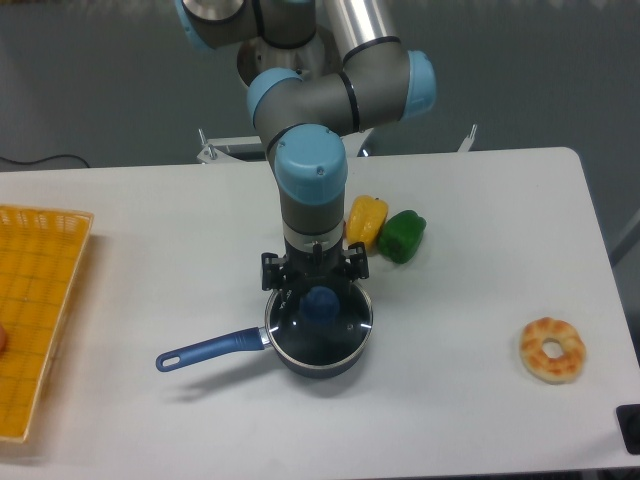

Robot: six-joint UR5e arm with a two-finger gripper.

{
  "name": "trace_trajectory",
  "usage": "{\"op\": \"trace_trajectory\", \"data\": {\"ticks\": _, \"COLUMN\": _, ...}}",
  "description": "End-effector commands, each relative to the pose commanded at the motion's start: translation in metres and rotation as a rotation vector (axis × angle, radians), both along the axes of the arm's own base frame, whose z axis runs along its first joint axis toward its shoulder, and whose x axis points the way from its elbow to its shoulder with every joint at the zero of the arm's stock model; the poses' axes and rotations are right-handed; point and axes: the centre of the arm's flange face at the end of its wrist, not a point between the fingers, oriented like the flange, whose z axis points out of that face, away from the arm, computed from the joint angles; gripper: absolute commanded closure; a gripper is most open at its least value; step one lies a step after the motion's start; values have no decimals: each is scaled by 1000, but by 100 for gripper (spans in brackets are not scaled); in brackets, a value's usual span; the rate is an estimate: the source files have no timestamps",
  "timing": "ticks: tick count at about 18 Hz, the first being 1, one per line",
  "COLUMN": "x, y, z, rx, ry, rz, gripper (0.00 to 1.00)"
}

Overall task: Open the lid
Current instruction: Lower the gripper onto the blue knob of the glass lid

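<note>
The tool (318, 292) points straight down over the saucepan (318, 340), its dark body just above the blue knob (320, 303); the fingertips reach down at the knob, but whether they are spread beside it or pinching it I cannot tell, since the wrist hides them. The lid (320, 318) lies flat on the saucepan, covering its mouth, its metal rim level with the pan's edge; the knob stands at its centre. The saucepan sits on the white table (470, 260) near the middle, its long blue handle (210, 349) pointing left and slightly toward the camera. Just behind and to the right of the arm lie a yellow pepper (365, 220) and a green pepper (402, 236), touching each other; a doughnut (553, 349) lies well apart at the right; a yellow basket (35, 310) sits at the table's left edge.
</note>
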Motion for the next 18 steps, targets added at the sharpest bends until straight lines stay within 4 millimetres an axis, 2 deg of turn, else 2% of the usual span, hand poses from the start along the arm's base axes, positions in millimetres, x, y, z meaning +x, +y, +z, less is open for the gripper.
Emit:
{"op": "trace_trajectory", "data": {"ticks": 6, "x": -7, "y": 3, "z": -11, "rx": -19, "ry": -1, "rz": 18, "gripper": 0}}
{"op": "trace_trajectory", "data": {"ticks": 11, "x": -14, "y": 5, "z": -9, "rx": -19, "ry": 5, "rz": 34, "gripper": 0}}
{"op": "trace_trajectory", "data": {"ticks": 18, "x": -16, "y": 7, "z": -23, "rx": -38, "ry": -7, "rz": 35, "gripper": 0}}
